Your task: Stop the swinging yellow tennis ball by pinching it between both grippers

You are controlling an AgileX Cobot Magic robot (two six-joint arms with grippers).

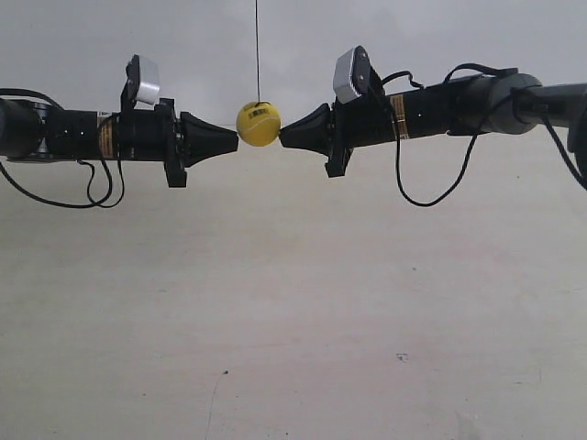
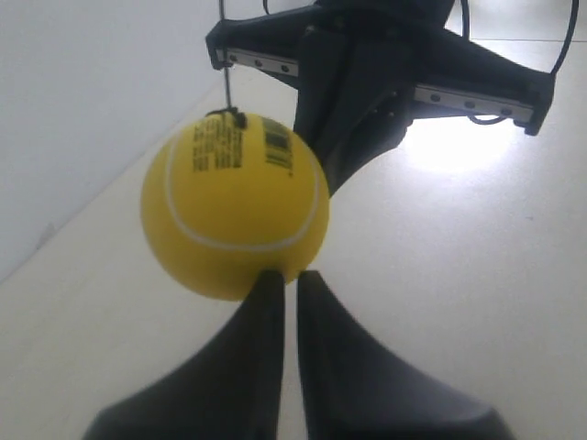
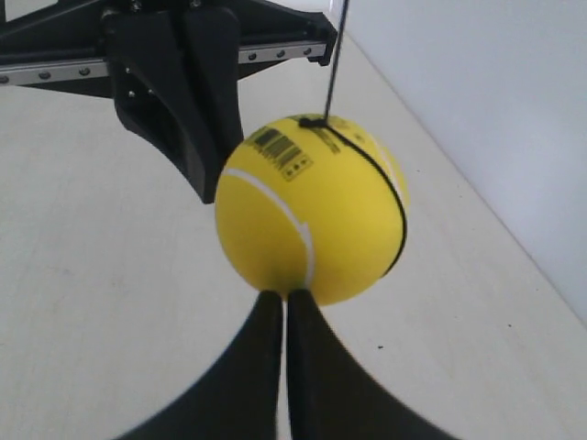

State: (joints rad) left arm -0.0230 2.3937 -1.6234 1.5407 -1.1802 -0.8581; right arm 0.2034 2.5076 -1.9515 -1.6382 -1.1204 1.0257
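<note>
The yellow tennis ball (image 1: 258, 124) hangs on a thin dark string (image 1: 257, 50) a little way above the table top. The gripper (image 1: 233, 137) of the arm at the exterior view's left touches one side of it. On the opposite side, the gripper (image 1: 283, 136) of the arm at the exterior view's right touches it too. In the left wrist view my left gripper (image 2: 286, 275) is shut, its tips against the ball (image 2: 234, 206). In the right wrist view my right gripper (image 3: 286, 295) is shut too, tips pressed on the ball (image 3: 312, 211) at its white seam.
A pale table top lies a little way below both grippers, and a white wall (image 1: 413, 27) stands behind them. Loose black cables (image 1: 431, 197) droop under each arm. Each wrist view shows the opposite gripper's black body (image 2: 367, 101) right behind the ball.
</note>
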